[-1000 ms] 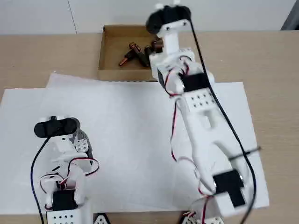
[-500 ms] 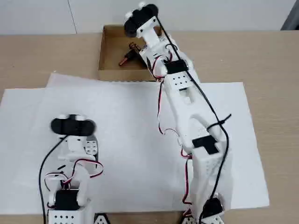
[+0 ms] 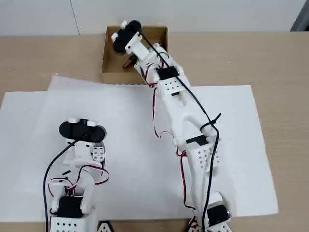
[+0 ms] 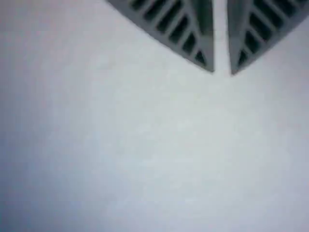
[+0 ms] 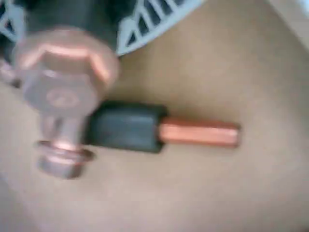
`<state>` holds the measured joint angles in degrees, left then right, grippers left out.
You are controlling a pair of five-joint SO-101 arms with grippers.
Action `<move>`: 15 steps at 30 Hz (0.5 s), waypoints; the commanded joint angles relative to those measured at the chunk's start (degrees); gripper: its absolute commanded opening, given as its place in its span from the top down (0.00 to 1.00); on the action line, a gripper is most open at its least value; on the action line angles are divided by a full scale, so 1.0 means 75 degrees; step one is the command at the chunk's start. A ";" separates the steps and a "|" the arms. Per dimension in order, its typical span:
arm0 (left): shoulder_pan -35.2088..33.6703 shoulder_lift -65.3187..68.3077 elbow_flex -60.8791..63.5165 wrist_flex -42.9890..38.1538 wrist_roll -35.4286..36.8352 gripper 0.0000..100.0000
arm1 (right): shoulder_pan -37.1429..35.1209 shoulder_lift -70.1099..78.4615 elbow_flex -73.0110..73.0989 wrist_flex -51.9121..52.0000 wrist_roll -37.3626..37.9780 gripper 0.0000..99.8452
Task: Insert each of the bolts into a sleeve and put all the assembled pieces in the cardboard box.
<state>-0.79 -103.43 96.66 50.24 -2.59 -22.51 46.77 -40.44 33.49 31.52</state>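
A pale wooden table [image 3: 280, 58] carries a large white paper sheet [image 3: 125, 125]; at the upper left-centre of the high view stands the shallow brown cardboard box [image 3: 118, 77]. The right arm [image 3: 183, 116] stretches from the lower right up over that box; the left arm [image 3: 79, 150] sits at the lower left above the paper.

We see the right fingers [image 5: 154, 19] closed on what we take for a black sleeve with a copper hex-headed bolt in it, the held piece [image 5: 67, 58], hanging just above the box floor. The left fingers [image 4: 188, 29] are drawn almost together with a thin slit between them, holding nothing.

We judge the step to be the drop into the box. It would go best by lowering close to the floor; opening over bare cardboard beside the lying piece [image 5: 128, 126], a black sleeve with a copper shaft protruding; then rising straight clear of the walls.

We count two arms, one box, one sheet; two assembled pieces surely; a flanged copper end [image 5: 63, 162] may belong to a third, but we cannot tell.
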 commanded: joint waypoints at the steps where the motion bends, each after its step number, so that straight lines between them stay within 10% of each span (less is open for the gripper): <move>1: 0.0035 -0.0059 -0.0041 0.0023 -0.0059 0.99 | -0.0053 -0.0158 -0.0563 -0.0147 0.0035 0.90; 15: 0.0035 -0.0059 -0.0041 0.0023 -0.0059 0.99 | -0.0053 -0.0275 -0.0574 -0.0182 0.0023 0.98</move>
<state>-0.79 -103.43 96.66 50.24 -2.59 -22.51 46.68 -41.85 33.41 31.60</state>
